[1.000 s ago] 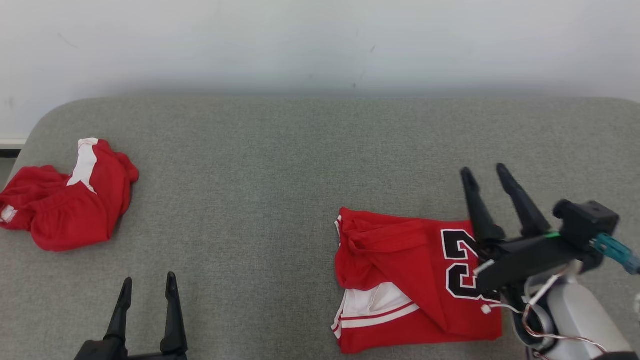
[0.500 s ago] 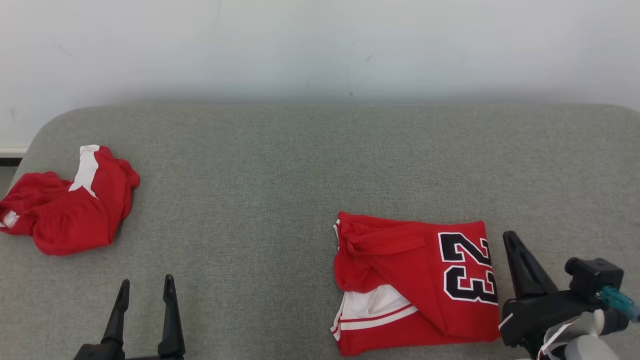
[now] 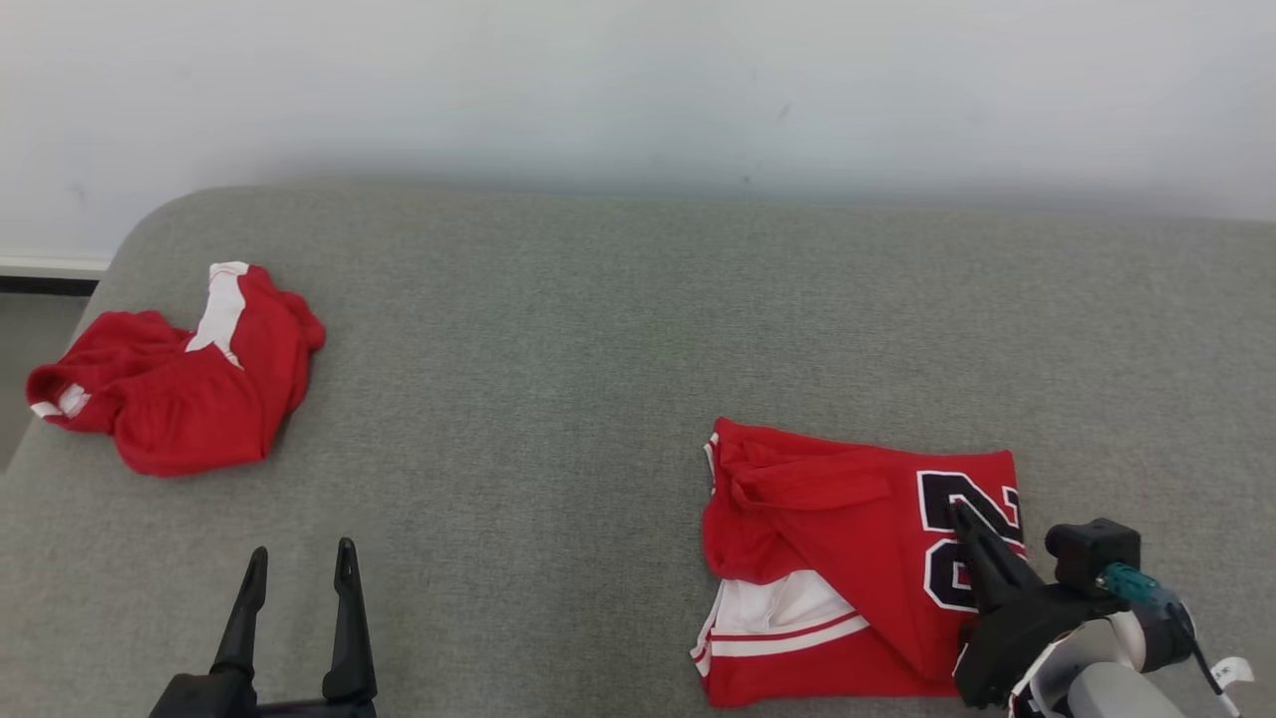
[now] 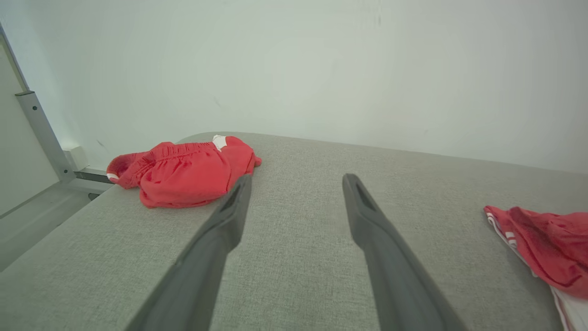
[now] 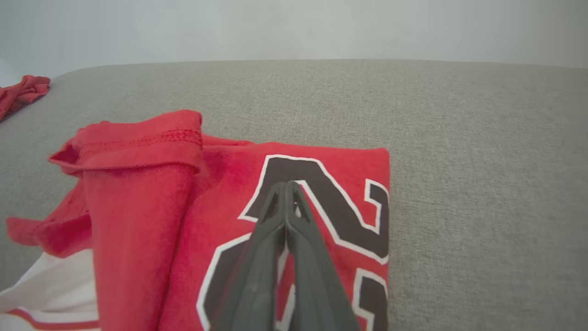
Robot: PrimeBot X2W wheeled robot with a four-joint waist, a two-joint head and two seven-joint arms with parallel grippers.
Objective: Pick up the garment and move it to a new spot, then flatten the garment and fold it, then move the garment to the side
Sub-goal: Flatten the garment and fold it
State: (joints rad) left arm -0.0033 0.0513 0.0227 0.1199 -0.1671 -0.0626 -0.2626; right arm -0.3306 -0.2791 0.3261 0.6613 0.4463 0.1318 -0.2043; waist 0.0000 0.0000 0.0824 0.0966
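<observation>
The garment is a red jersey with a black number and white trim. It lies folded flat on the grey padded surface at the lower right, and it also shows in the right wrist view and the left wrist view. My right gripper is shut with no cloth between its fingers, and its tips hover over the black number. My left gripper stands open and empty at the lower left, well away from the jersey, with bare grey surface beyond its fingers.
A second red garment with a white stripe lies crumpled near the surface's far left corner. A white wall runs behind the surface. Bare grey padding stretches between the two garments.
My right gripper's fingers have closed, empty, and the arm has come down toward the jersey, tips now over the number. The head camera has shifted. The left gripper is unchanged.
</observation>
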